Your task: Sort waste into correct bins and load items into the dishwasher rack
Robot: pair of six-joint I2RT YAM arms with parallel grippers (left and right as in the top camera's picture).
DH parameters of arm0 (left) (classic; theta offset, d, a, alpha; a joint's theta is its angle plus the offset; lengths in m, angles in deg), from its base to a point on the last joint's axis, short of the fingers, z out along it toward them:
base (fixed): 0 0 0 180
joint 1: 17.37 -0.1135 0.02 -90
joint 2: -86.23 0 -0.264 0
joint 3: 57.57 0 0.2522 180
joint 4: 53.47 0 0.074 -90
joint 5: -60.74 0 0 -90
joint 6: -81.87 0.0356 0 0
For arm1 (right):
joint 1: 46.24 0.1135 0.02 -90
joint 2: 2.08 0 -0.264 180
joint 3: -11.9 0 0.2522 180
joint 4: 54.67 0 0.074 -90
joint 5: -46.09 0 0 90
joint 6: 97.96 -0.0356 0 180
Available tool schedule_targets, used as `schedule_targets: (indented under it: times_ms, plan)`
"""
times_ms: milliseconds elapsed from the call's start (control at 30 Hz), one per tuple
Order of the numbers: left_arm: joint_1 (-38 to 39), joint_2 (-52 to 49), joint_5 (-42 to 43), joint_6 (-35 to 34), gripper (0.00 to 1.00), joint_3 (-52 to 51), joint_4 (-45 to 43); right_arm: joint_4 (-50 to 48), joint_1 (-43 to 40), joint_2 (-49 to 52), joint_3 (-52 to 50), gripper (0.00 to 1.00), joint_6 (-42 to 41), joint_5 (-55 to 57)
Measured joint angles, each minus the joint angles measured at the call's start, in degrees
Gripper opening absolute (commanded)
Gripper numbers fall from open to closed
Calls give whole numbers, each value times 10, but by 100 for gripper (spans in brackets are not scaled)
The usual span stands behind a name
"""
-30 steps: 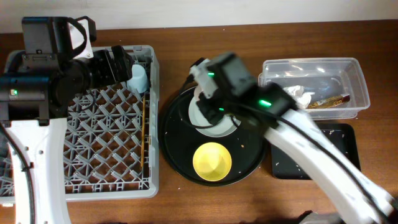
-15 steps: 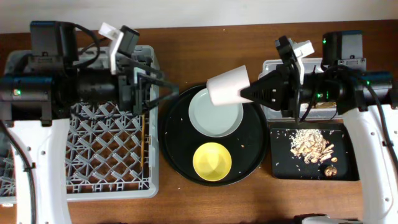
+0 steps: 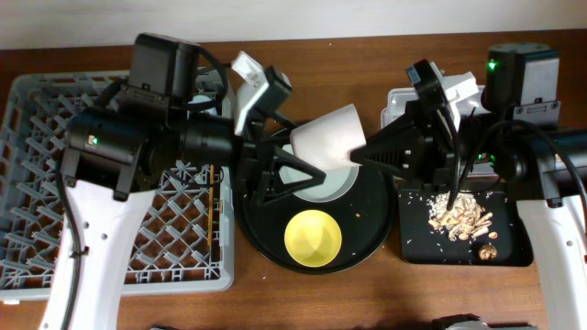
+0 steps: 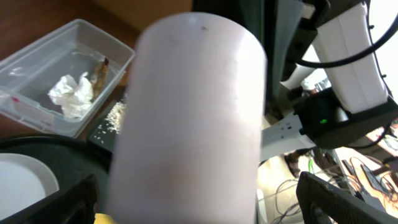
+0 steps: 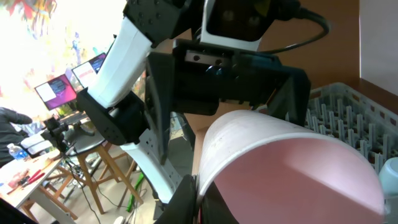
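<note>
Right end effector (image 3: 360, 156) holds pink cup (image 3: 323, 137) sideways.

Brown wooden table (image 3: 353, 60) recorded. Carried directly on it: grey rack (image 3: 37, 211) at left, round black tray (image 3: 367, 234) at centre, clear tub (image 4: 56, 56) at far right, flat black tray (image 3: 417, 247) set just beside the tub.

A robotics lab: lit computer monitors (image 5: 57, 88) and a wooden stool (image 5: 104, 179) at left of the right wrist view, loose cables (image 4: 367, 177) on the floor.
</note>
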Motion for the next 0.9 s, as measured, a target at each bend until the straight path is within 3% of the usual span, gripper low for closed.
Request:
schedule_targets:
  times_ms: [233,267,300,333,500,533,567,600,733,900]
  plan:
    - [16,0,11,1,54,-1,-8,-4,0,-1,1,4,-12,-27]
    - [16,0,13,2,50,-1,-9,-4,0,-1,1,11,-12,-27]
    - [16,0,14,3,49,-1,-9,-4,0,-1,1,31,-12,-27]
    - [16,0,16,2,48,-1,-9,-4,0,-1,1,37,-12,-27]
    - [7,0,36,2,48,-1,-4,-18,-8,-1,1,45,-12,-16]
    - [-5,0,38,2,48,-1,4,-24,-19,-1,1,40,-12,-16]
    - [-9,0,39,2,48,-1,5,-35,-27,-1,1,27,-12,-15]
    - [-9,0,39,2,47,-1,5,-53,-38,-1,1,4,-9,-14]
    - [-10,0,42,2,46,-1,6,-35,-42,11,2,4,-14,14]
    - [-10,0,48,2,42,-1,3,18,16,36,2,4,-11,42]
